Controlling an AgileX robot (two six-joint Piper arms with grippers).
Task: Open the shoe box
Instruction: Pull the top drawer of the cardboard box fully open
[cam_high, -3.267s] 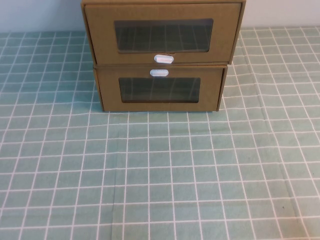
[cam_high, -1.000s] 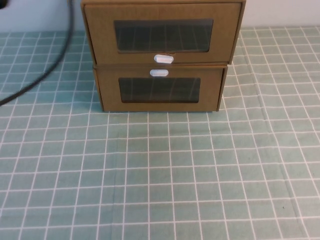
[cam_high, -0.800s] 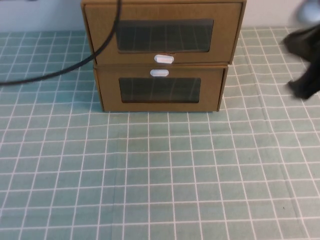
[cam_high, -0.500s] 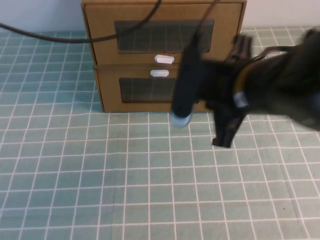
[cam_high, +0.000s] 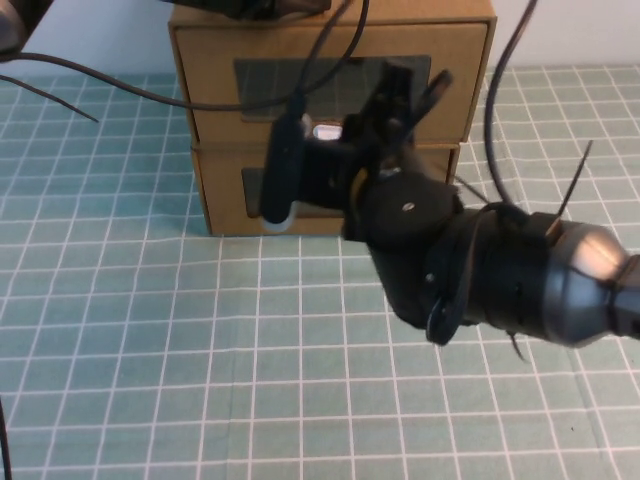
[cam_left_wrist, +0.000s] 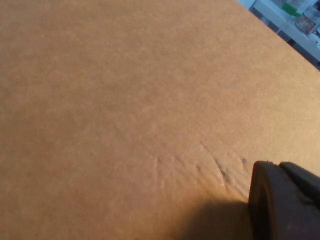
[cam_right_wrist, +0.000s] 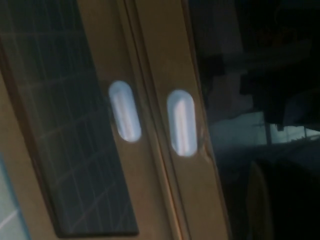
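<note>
The green cloth-covered worktop (cam_high: 150, 350), ruled in white squares, is seen in the foreground. Above it the bulky black right arm (cam_high: 470, 270) is stretched in from the right towards two stacked boxes. A black cylinder with a pale end (cam_high: 280, 180) on that arm hangs in front of the lower brown cardboard shoe box (cam_high: 225, 190). The right hand (cam_high: 405, 90) is open and held close to the front of the upper brown cardboard shoe box (cam_high: 210, 80), over its dark window panel (cam_high: 260, 78).

Both boxes are set at the far middle of the worktop, one squarely on the other, with their fronts flush and closed. In the right wrist view two white oval pull tabs (cam_right_wrist: 125, 111) are shown just beside each other, one on either side of the seam between the box fronts; from above only one tab is partly seen, the arm covering the rest.

Thin black cables (cam_high: 150, 95) are draped across the upper box's front. The left hand (cam_high: 250, 8) is placed on the upper box's plain cardboard top; whether it is clenched or released cannot be told. A pale wall (cam_high: 100, 40) is seen behind.
</note>
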